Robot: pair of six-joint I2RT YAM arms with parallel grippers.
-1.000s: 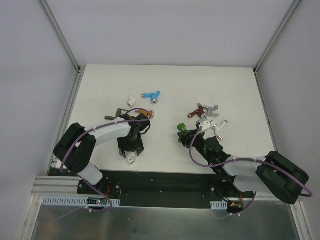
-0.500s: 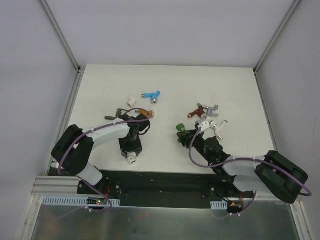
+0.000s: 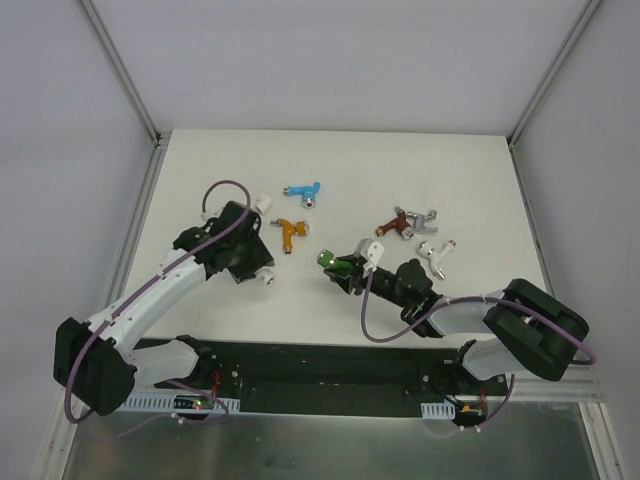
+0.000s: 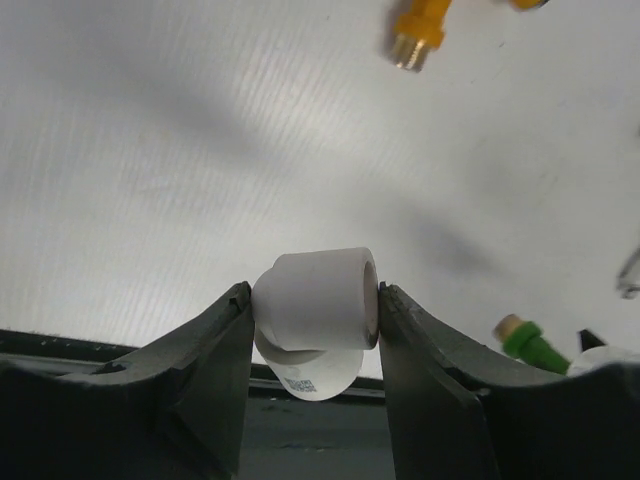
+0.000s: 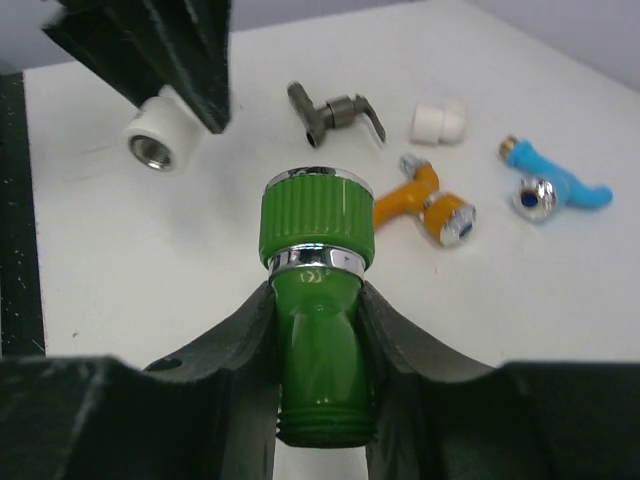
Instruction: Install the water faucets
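Observation:
My left gripper (image 3: 258, 272) is shut on a stubby white pipe fitting (image 4: 318, 300), held above the table, its open end toward the right gripper. My right gripper (image 3: 340, 268) is shut on the green faucet (image 5: 317, 225), its ribbed cap pointing toward that fitting (image 5: 155, 145). The green faucet (image 3: 331, 261) is a short way right of the fitting. On the table lie the orange faucet (image 3: 290, 232), blue faucet (image 3: 303, 190), reddish-brown faucet (image 3: 392, 224), silver faucet (image 3: 425, 220) and white faucet (image 3: 438, 255). The dark grey faucet (image 5: 335, 112) shows in the right wrist view only.
A second white fitting (image 3: 263, 202) lies near the blue faucet, behind my left arm. The left arm stretches diagonally over the table's left side. Frame posts stand at the back corners. The black base rail (image 3: 330, 365) runs along the near edge.
My left arm swung out and carried the white fitting away from the near edge, uncovering the orange faucet. My right gripper moved left with the green faucet toward the fitting.

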